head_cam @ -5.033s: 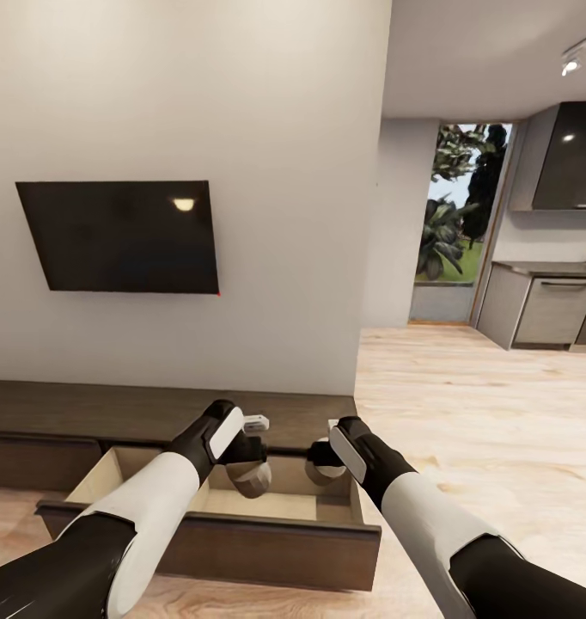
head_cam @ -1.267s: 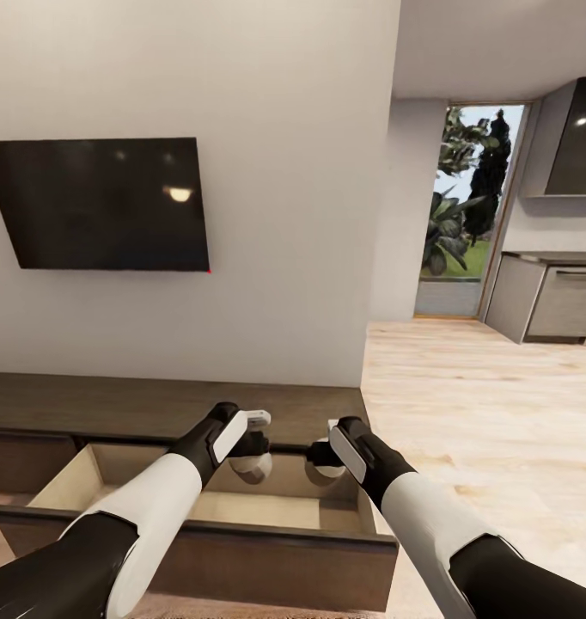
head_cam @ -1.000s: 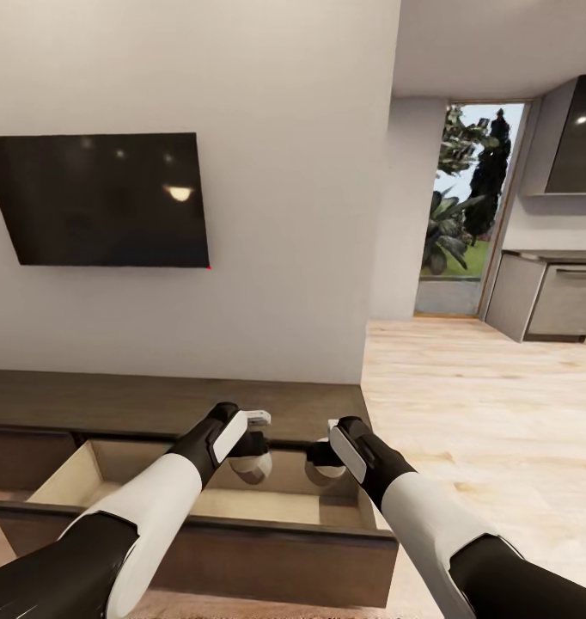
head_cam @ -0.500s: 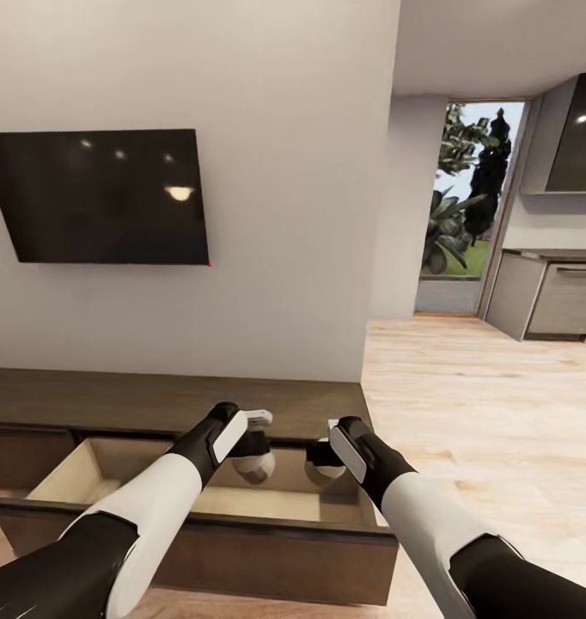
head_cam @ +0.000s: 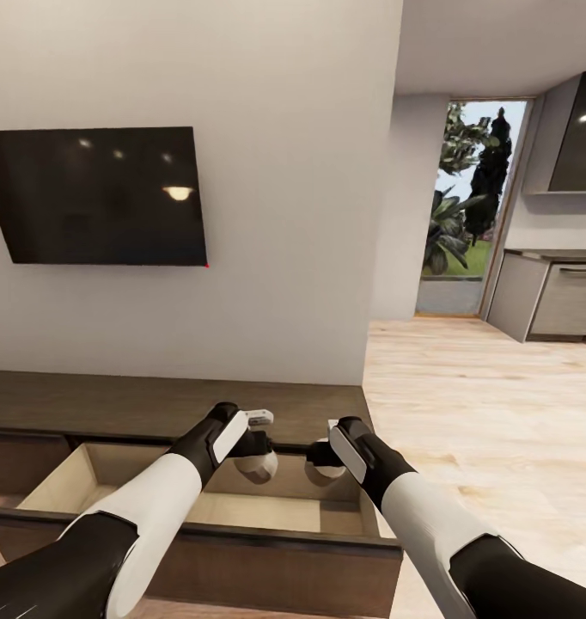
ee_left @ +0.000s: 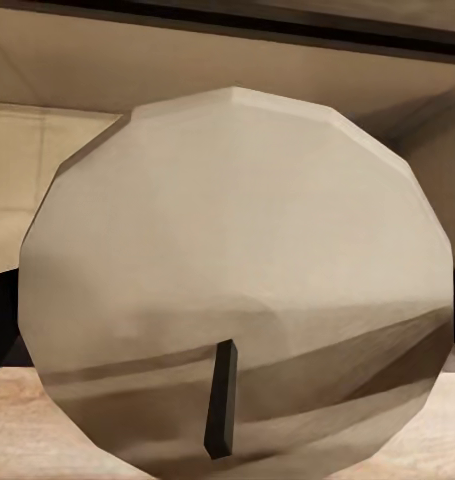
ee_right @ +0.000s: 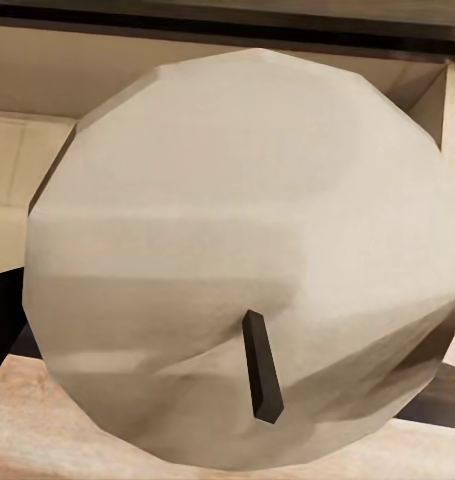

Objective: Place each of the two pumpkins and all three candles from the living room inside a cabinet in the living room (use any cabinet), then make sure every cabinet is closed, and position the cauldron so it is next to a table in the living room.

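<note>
Both grippers clamped on tan-beige cylindrical candles: left gripper [head_cam: 257, 465] holds one candle [ee_left: 237, 290], right gripper [head_cam: 320, 465] another [ee_right: 242, 270] (wick ends face the cameras). Both hang directly above the dark-brown cabinet's open tan-lined drawer [head_cam: 267, 511]; release straight down.

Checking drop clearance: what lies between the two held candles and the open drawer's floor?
Nothing: head view shows the tan candles above bare light drawer floor.

Cabinet [head_cam: 155, 404]: dark-brown matt wood w/ faint grain; open drawer [head_cam: 198, 507] at lower left has pale tan, smooth matt insides. Both candles [ee_left: 232, 280] [ee_right: 242, 260] look waxy, matt beige, w/ faceted rims and dark wicks. Floor [head_cam: 482, 404] is light wood planks w/ slight sheen; TV [head_cam: 95, 196] at upper left glossy black.
</note>
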Motion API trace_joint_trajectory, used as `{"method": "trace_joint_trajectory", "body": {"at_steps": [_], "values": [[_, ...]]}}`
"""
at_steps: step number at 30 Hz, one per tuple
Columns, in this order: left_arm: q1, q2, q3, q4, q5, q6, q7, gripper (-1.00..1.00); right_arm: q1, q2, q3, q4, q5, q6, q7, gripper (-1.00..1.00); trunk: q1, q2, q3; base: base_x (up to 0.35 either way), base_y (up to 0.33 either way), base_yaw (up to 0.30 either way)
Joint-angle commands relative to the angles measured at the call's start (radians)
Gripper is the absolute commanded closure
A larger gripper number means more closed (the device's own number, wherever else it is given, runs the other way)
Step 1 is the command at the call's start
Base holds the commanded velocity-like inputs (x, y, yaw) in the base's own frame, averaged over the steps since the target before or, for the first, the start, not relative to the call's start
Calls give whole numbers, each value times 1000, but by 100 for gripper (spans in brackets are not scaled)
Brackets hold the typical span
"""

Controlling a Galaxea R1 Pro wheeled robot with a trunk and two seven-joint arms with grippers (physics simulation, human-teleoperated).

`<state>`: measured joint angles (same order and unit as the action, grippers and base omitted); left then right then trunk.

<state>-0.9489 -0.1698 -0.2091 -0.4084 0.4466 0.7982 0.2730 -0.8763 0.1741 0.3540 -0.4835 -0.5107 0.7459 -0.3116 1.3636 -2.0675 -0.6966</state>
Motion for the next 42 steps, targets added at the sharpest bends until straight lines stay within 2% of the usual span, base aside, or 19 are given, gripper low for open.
{"method": "trace_joint_trajectory", "body": {"at_steps": [1,9,15,25,39,42], "values": [[-1,1,-7,-1,11,3,8,100,-1,-1,6,-1,-10,2,-11,100,4,-8,-4,0,0,0],[-1,0,-7,12,10,3,8,100,-1,-4,6,-1,-10,5,28,100,34,-64,-29,0,0,0],[-1,0,-7,21,9,4,8,100,-1,-5,7,0,0,16,24,100,57,-106,-48,0,0,0],[-1,0,-12,22,9,6,9,100,-1,-4,8,6,1,20,-67,100,96,-176,-79,0,0,0],[-1,0,-14,22,9,6,9,100,-1,-4,26,6,0,20,-75,100,149,-274,-123,0,0,0],[-1,0,-13,22,9,6,9,100,-1,-4,26,6,0,20,-74,100,149,-274,-123,0,0,0]]}}
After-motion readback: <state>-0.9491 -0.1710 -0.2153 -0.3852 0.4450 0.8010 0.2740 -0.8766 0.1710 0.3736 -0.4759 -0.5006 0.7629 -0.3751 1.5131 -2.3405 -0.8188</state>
